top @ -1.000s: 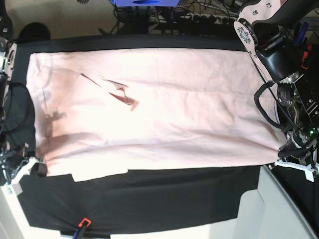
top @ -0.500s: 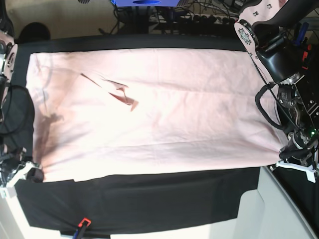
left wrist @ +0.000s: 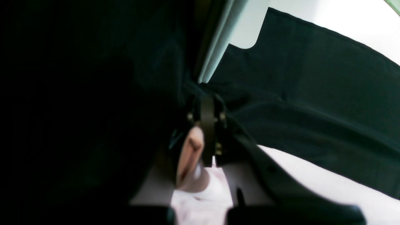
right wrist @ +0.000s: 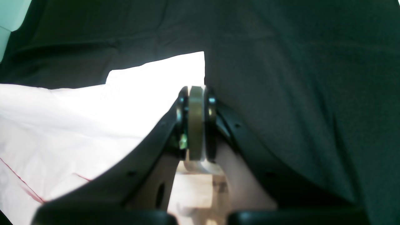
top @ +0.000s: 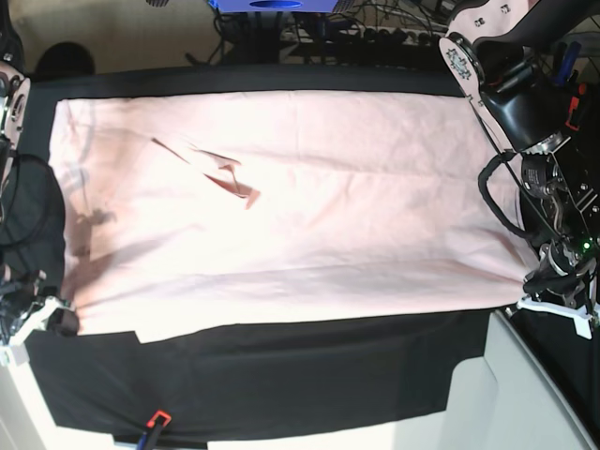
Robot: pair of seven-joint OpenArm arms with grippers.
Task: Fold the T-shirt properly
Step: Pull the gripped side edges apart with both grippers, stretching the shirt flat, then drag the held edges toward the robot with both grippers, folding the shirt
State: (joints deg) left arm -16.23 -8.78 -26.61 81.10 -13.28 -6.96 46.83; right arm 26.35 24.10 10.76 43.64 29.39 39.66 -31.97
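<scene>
The large pale pink cotton T-shirt (top: 281, 206) lies spread flat and wide across the black table cloth (top: 281, 375), covering most of its far half and reaching nearly to the cloth's far edge, while a broad band of bare black cloth stays open along the near side. My left gripper (top: 548, 286) sits at the shirt's near corner on the right of the base view, and my left wrist camera shows its fingers (left wrist: 208, 125) pressed together with a bunched fold of pink fabric (left wrist: 190, 153) caught between and beside them, so I am pinching the shirt there. My right gripper (top: 42, 314) is at the opposite near corner, on the left of the base view; in my right wrist view its fingers (right wrist: 196, 122) are closed tight against each other right at the hem corner of the shirt (right wrist: 156, 81), and I take that corner to be clamped in them, though the pinched cloth itself is hidden by the pads. Between my two grips the near hem runs taut and almost straight. On the upper left part of the shirt, a few thin reddish-brown marks (top: 230, 178) show through the fabric amid small creases. A small orange-and-black clip (top: 155, 419) grips the near edge of the table cloth.
</scene>
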